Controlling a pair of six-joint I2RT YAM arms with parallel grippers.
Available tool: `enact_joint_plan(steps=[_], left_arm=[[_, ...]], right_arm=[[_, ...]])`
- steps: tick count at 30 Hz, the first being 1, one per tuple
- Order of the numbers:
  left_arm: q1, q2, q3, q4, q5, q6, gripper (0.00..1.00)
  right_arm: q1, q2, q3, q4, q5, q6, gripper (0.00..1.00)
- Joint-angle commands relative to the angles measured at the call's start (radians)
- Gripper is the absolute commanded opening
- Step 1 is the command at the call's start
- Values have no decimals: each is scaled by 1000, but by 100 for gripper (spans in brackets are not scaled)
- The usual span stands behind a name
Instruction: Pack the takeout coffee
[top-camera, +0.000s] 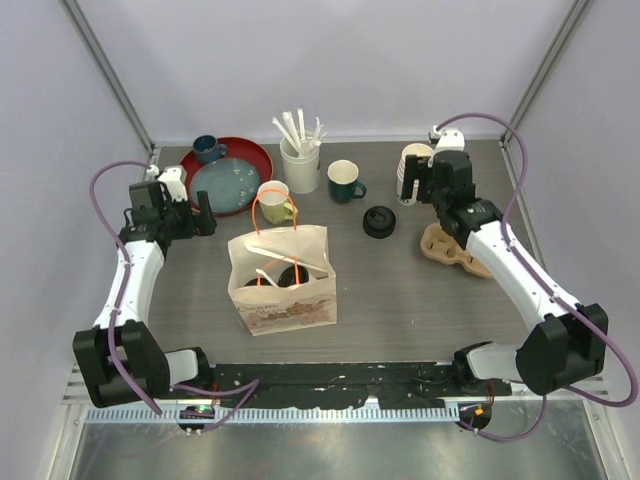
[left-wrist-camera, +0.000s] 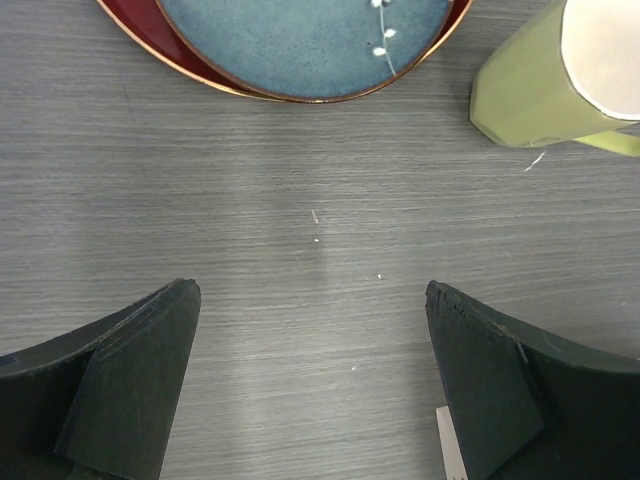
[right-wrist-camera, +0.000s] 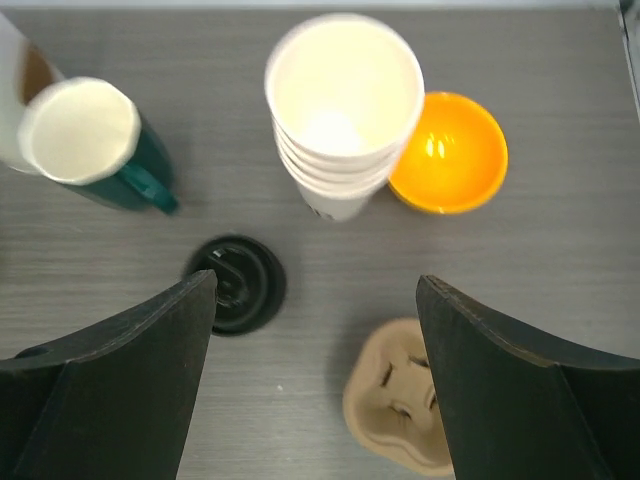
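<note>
Grey wood-grain surface (top-camera: 400, 290) carries everything. Left hand (left-wrist-camera: 310, 295) gapes wide over a bare patch, holding nothing. Right hand (right-wrist-camera: 315, 285) is equally spread and empty above a stack of lidless cups (right-wrist-camera: 343, 120) and a loose black lid (right-wrist-camera: 240, 283). Black-lidded takeout coffee cups (top-camera: 292, 275) stand inside the paper bag (top-camera: 290, 305).

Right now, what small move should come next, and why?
Probably draw the right gripper back toward its base: two black-lidded cups seem to stand in the bag already, and both it and the left gripper are open and empty.
</note>
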Motion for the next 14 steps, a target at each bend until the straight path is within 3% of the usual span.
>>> enact_joint_plan(steps=[1,8,14], left_arm=[[4,-11,-67,209,-29,-71,100],[3,-5,-137,291,-11,-157,100],[6,7,-142,298,8,-168,100]], right_arm=[[1,-50,-136,206,153,30,86],[3,-98,-351,415,250,98,86],[3,-91,-388,447,244,109,86]])
